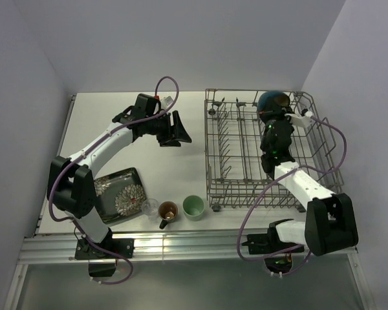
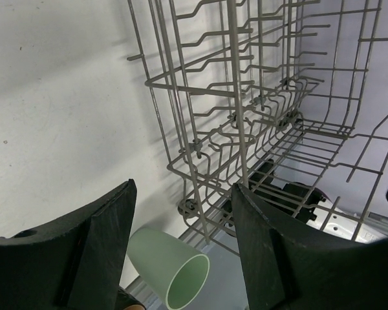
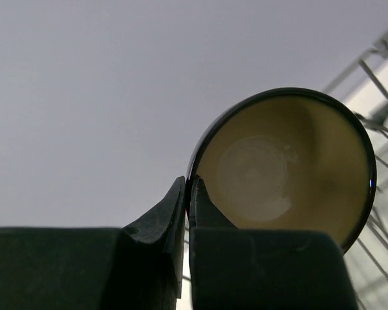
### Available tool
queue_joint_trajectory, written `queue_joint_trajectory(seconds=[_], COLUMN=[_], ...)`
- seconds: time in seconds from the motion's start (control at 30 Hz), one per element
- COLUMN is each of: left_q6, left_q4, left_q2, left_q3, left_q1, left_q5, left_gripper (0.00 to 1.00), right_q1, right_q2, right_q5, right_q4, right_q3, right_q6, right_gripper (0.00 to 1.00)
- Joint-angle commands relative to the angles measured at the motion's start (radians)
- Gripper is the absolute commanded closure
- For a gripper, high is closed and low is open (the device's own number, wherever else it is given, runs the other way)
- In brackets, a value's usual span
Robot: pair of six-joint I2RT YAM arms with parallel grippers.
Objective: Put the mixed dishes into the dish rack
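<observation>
The grey wire dish rack fills the right half of the table. My right gripper is shut on the rim of the dark bowl with the tan inside, holding it on edge over the rack's far right corner. My left gripper hangs open and empty above the bare table left of the rack. Near the front edge sit the square black floral plate, the small clear glass, the brown mug and the pale green cup. The left wrist view shows the green cup far below between the fingers.
White walls close in on the left, back and right. A metal rail runs along the front edge by the arm bases. The rack's upright tines stand close on the right in the left wrist view.
</observation>
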State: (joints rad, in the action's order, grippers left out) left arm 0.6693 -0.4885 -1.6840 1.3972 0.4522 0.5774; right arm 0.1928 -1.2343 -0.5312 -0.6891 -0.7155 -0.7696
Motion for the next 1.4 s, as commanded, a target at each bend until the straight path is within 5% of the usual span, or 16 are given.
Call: queue_joint_trajectory(seconds=[0.0,0.33,0.67,1.03,1.37], left_q6=[-0.037,-0.005,0.032,0.067,0.049], left_q4=[-0.013,0.099,0.159,0.194,0.182], left_q2=[-0.002,0.037,0.046,0.023,-0.069], left_q3=[0.022,-0.050,-0.078,-0.072,0.102], left_q1=[-0.006,-0.009,-0.009,-0.006,0.071], left_q5=[-0.010,0.009,0.021,-0.034,-0.073], left_gripper=[0.34,0.33,0.32,0.34,0.34], right_q1=[-0.003,-0.091,-0.159,-0.185,-0.259], right_q2=[-0.031,-0.318,-0.289,-0.231,-0.183], right_q5=[-0.041,0.094,0.213,0.330,0.310], right_q4=[-0.492,-1.073,-1.035,-0.836,-0.842], right_q3=[0.056,0.188,0.226,0.021,0.048], right_q6=[-0.023,-0.135,-0.157,-0.215,-0.204], right_gripper=[1.00,1.00,1.00,1.00,1.00])
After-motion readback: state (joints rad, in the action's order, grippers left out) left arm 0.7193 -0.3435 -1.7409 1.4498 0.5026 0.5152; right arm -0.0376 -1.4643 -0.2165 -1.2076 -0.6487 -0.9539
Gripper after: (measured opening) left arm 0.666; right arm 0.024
